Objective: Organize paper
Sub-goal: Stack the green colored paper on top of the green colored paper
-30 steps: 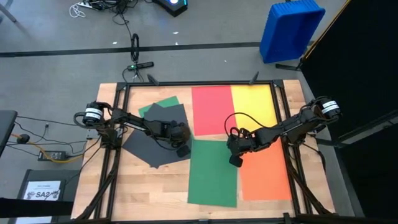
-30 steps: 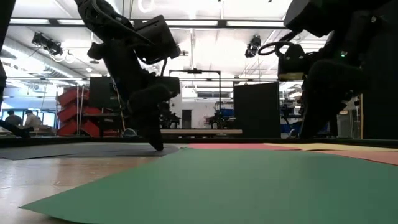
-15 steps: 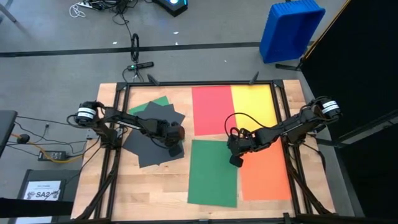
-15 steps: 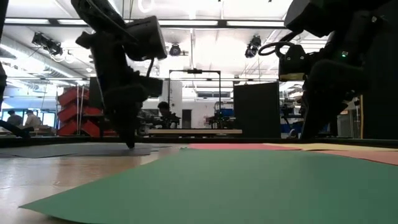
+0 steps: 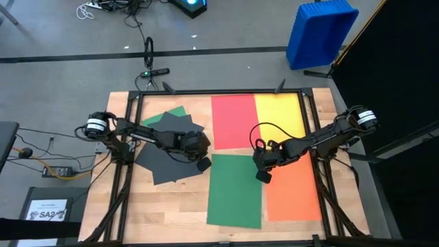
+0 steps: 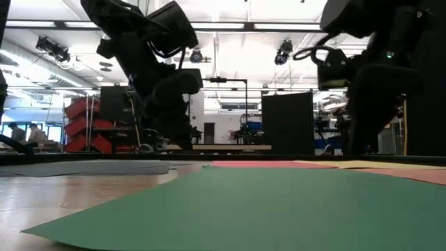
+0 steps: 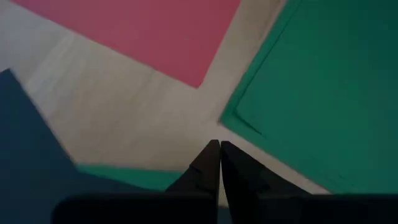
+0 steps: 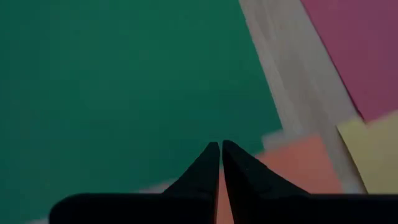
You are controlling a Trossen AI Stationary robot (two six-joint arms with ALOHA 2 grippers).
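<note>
The wooden table [image 5: 178, 206] carries the paper: red sheet [image 5: 233, 121] and yellow sheet [image 5: 280, 113] at its far edge, green sheet [image 5: 235, 191] and orange sheet [image 5: 291, 195] nearer, dark grey sheets [image 5: 168, 151] leftward. The left gripper [image 5: 204, 165], jaws closed and empty, hovers beside the dark grey sheets; the right gripper [image 5: 264, 176], likewise closed, sits at the green-orange seam. A blue bin [image 5: 320, 33] stands on the grey floor beyond the table.

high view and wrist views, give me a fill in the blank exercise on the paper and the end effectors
1. The red sheet lies beside the ____ sheet, toward the table's far edge.
2. The left end effector is ____, holding nothing.
3. The right end effector sits where the large green sheet meets the ____ sheet.

Missing words: yellow; shut; orange
</note>
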